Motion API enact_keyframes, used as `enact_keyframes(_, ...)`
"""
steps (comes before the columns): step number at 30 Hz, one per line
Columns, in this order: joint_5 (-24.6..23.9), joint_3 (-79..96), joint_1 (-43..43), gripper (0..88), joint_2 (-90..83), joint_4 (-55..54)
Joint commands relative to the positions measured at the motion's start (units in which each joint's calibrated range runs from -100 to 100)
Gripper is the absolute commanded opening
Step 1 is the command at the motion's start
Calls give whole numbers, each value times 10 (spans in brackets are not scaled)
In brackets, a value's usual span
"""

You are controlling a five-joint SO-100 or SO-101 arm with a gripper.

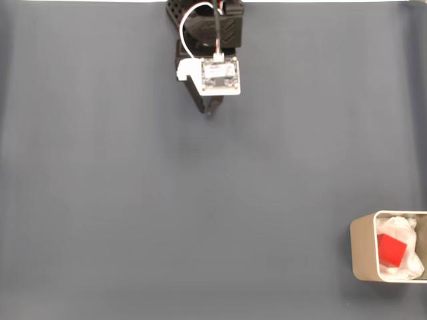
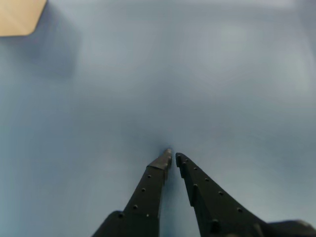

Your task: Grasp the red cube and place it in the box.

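One red cube (image 1: 391, 249) lay inside the box (image 1: 362, 248), resting on the crumpled white paper (image 1: 404, 230) that lined it, so by the look of things the job of putting it there was already done. It sat toward the box's left wall in the fixed view, tipped a little on the soft lining rather than flat, which is what a loose bed of paper would do to a small block dropped onto it. The box stood at the lower right corner of the worktop (image 1: 133, 200), partly cut off by the right edge of the fixed view.

Well apart from it, at the top edge of the worktop near the middle, the arm (image 1: 210, 33) was folded close to its base, with a small white circuit board (image 1: 220, 75) facing up. The hand (image 2: 173, 155) hung just above the bare blue-grey surface, its two dark fingers (image 2: 153, 182) brought almost together with only a thin slit between the tips, and nothing held between them. That posture read as a rest pose: drawn in, empty, clear of the box. In the wrist view a tan corner (image 2: 17, 17) showed at the upper left, which I judged might be the box, though too little showed to be sure.
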Motion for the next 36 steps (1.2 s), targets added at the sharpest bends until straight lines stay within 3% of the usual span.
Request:
enact_keyframes(1, -8, 19, 1, 0, -43, 50)
enact_keyframes(11, -17, 19, 3, 0, -72, 192)
enact_keyframes(36, -11, 19, 6, 5, -72, 192)
